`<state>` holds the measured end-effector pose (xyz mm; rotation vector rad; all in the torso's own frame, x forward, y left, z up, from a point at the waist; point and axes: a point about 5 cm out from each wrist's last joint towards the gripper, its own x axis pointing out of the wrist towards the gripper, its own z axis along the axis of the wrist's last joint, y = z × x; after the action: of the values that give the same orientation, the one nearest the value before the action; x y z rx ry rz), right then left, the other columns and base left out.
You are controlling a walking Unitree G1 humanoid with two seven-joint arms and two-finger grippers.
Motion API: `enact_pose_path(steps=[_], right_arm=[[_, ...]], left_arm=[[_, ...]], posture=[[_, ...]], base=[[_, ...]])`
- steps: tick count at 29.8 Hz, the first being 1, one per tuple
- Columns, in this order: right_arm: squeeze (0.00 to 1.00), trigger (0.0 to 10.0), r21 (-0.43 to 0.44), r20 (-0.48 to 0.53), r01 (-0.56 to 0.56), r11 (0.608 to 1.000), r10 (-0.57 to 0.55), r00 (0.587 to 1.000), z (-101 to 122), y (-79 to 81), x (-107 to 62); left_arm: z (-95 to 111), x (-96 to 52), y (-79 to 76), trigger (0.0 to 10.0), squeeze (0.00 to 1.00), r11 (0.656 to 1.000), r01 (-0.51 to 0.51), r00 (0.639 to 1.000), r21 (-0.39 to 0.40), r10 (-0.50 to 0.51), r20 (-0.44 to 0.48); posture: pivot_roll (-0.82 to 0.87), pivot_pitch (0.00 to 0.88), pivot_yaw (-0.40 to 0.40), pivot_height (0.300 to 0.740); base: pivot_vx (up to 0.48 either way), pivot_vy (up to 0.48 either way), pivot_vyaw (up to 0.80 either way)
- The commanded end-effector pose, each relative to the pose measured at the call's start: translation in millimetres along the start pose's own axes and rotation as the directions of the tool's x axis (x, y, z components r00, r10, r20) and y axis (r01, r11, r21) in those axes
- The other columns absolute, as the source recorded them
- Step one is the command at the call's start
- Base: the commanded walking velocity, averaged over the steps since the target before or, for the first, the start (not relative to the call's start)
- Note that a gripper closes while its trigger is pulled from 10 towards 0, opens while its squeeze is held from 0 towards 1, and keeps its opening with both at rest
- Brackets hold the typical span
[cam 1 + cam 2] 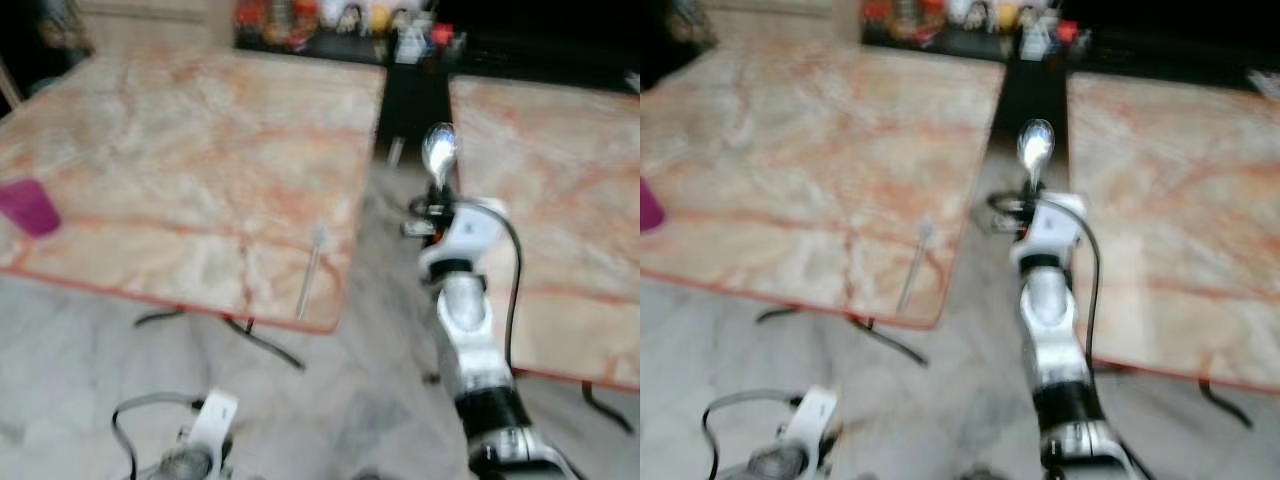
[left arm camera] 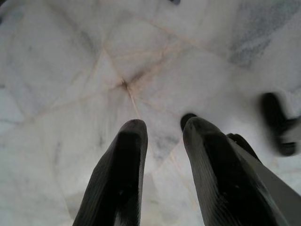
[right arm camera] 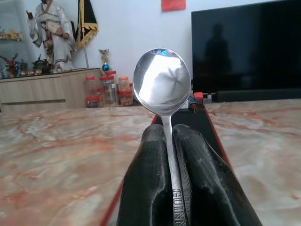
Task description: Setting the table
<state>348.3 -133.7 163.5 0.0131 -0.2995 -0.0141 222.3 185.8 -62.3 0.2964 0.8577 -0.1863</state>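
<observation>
My right gripper (image 3: pixel 168 129) is shut on the handle of a silver spoon (image 3: pixel 162 82), which stands upright with its bowl on top. In the eye views the spoon (image 1: pixel 438 150) hovers over the gap between two marble tables, near the inner edge of the right table (image 1: pixel 570 180). On the left table (image 1: pixel 180 150) a slim silver utensil (image 1: pixel 312 270) lies near the front right corner. A purple cup (image 1: pixel 30 207) stands at that table's left edge. My left gripper (image 2: pixel 162 127) hangs low over the marble floor, its fingers apart with nothing between them.
A narrow aisle with a dark cabinet (image 1: pixel 412 100) runs between the tables. Jars and bottles (image 1: pixel 300 15) stand on a low sideboard at the back. A black television (image 3: pixel 249 47) is behind the right table. Black table legs (image 1: pixel 265 340) stick out underneath.
</observation>
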Motion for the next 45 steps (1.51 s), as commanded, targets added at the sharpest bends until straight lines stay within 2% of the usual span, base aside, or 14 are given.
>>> enact_pose_path(steps=[1, 45], right_arm=[[0.0, 10.0, -0.01, 0.03, 0.003, 1.0, -0.003, 1.0, 6.2, -3.2, 1.9], [0.0, 10.0, -0.016, 0.015, 0.038, 0.999, -0.037, 0.999, 5.6, -13.1, 1.3]], left_arm=[[-7.5, -0.9, -4.7, 10.0, 0.0, 1.0, 0.013, 1.0, -0.012, -0.013, -0.021], [-8.3, -1.0, -7.6, 10.0, 0.0, 1.0, 0.025, 0.999, -0.009, -0.025, -0.02]], posture=[[-0.07, 0.135, 0.008, 0.74], [-0.08, 0.137, 0.008, 0.74]], base=[[0.0, -0.469, 0.0], [0.0, -0.464, 0.0]])
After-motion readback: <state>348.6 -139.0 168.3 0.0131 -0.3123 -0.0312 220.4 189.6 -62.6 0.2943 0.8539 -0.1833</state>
